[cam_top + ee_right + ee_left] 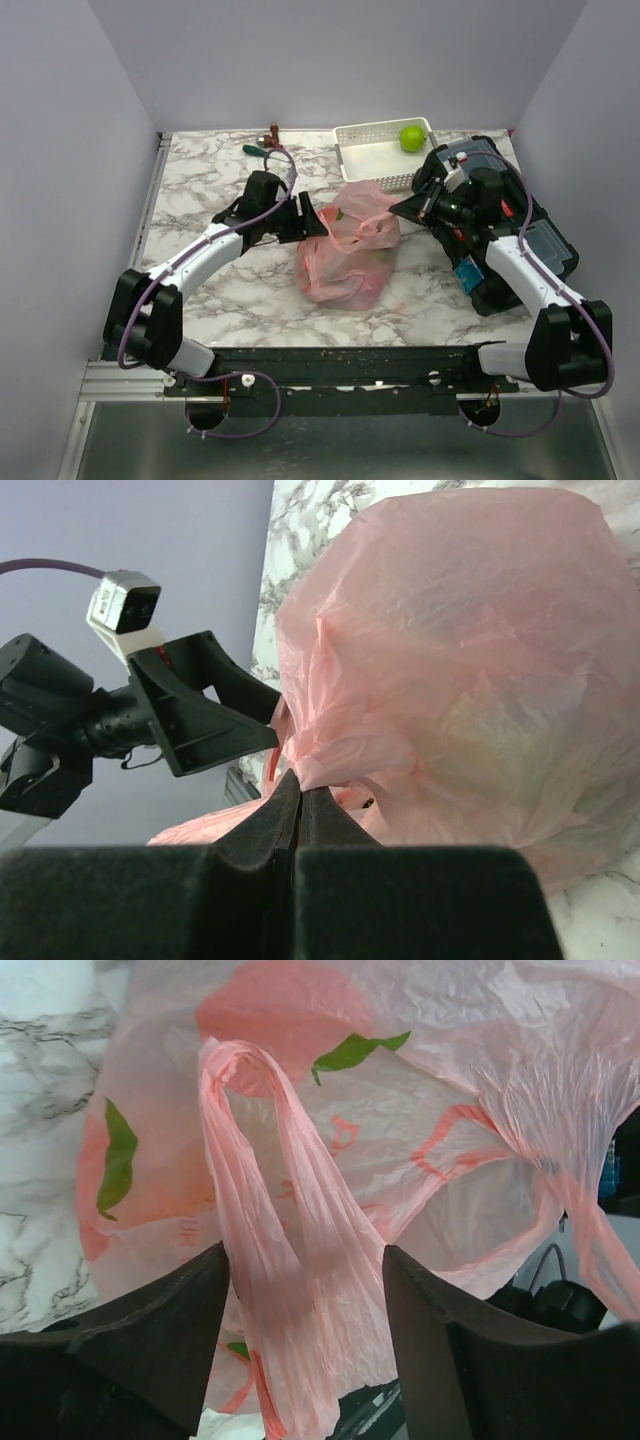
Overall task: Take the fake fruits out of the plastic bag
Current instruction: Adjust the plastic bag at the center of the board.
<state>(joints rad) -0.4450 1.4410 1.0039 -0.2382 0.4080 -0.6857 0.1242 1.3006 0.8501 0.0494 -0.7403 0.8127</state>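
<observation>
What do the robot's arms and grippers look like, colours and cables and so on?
Both the left arm and the right arm have white link shells between chunky black joints, and a looping purple cable runs along each. The left gripper and the right gripper have matte black, wedge-shaped fingers. A small silver camera box sits on the left wrist.

A white-and-grey marbled counter (200, 190) is seen, with a pink plastic bag (345, 265) slumped on it near the middle. At the far edge a white perforated basket (375, 155) is set, and a green-handled screwdriver (257, 150) is laid to its left, apart from it. A black case (555, 250) is placed along the right side.
</observation>
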